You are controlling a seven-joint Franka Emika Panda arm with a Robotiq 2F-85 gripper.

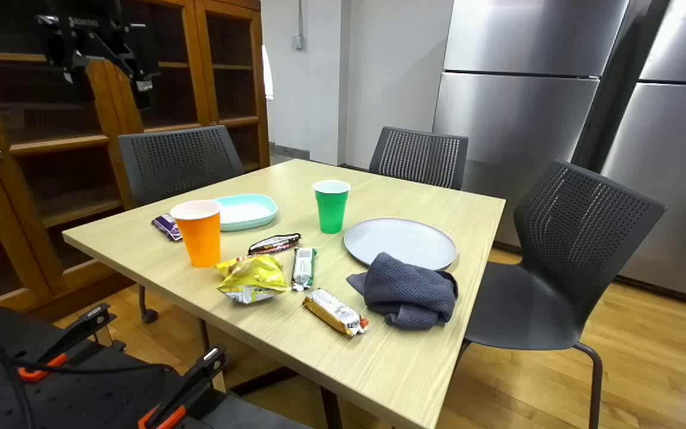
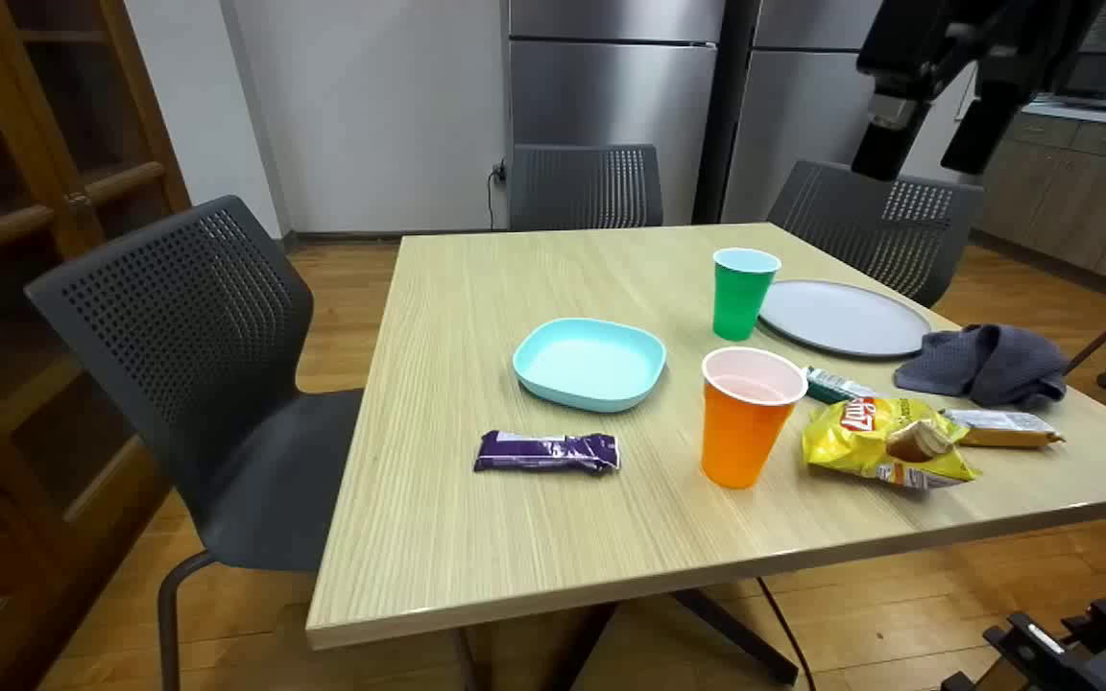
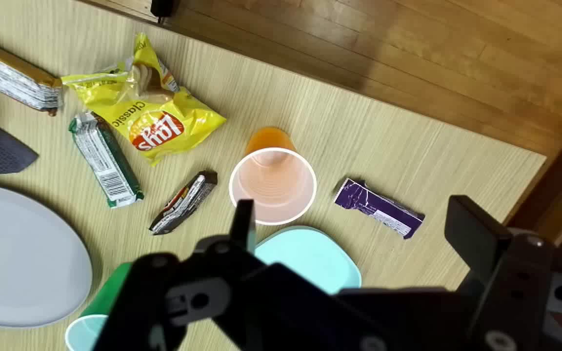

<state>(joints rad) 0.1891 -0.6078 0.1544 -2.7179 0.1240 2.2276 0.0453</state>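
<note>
At end effector [image 2: 920, 161]: spread wide, gripping nothing, above table [image 3: 383, 141]. Noted purple bar [image 3: 378, 209] lying near orange cup [image 3: 273, 187] and blue dish [image 3: 312, 258]. Could topple upright cup, probably light, by lowering off-line or sweeping sideways.

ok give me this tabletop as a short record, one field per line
jaws: wide open, nothing held; purple bar and turquoise dish show between them in the wrist view
cups: orange cup and green cup, both upright
other bars: green-wrapped bar, dark-wrapped bar, gold-wrapped bar
chips: yellow Lay's bag, beside the orange cup
plate: grey plate, lying flat
cloth: dark cloth, crumpled beside the grey plate
surface: light wooden table
</note>
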